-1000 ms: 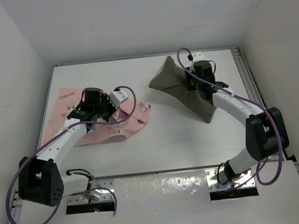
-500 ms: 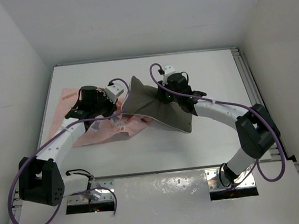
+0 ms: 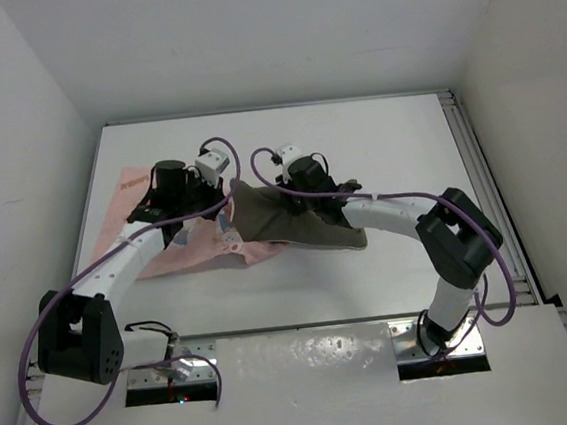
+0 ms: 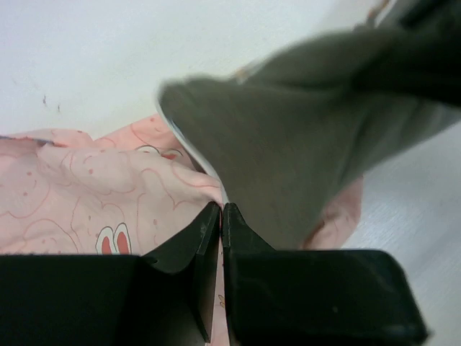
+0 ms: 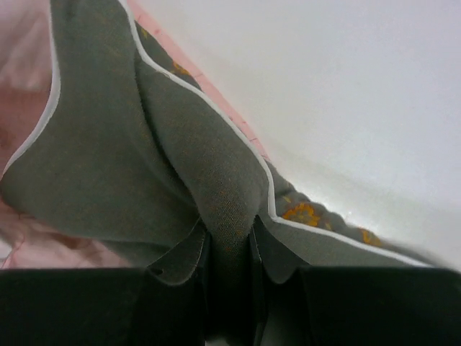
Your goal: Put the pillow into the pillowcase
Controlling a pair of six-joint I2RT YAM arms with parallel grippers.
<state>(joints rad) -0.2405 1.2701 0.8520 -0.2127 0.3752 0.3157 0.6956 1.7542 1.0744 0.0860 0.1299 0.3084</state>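
**Grey pillow meets pink pillowcase**

The grey-olive pillow (image 3: 263, 212), pale-trimmed and bunched into a ridge at its middle, lies near the centre of the white table (image 3: 396, 131), its long axis running from 10 to 4 o'clock. Its 9 o'clock corner overlaps the rumpled light-pink pillowcase (image 3: 202, 252), printed with small cartoon figures, which lies toward the table's 9 o'clock side.

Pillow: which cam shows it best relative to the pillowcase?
Top external: nearly the whole pillow shows, with one end overlapping the pillowcase. The right wrist shows much of the pillow, pinched in the right end effector. The left wrist shows one grey corner over the pink cloth, cropped.
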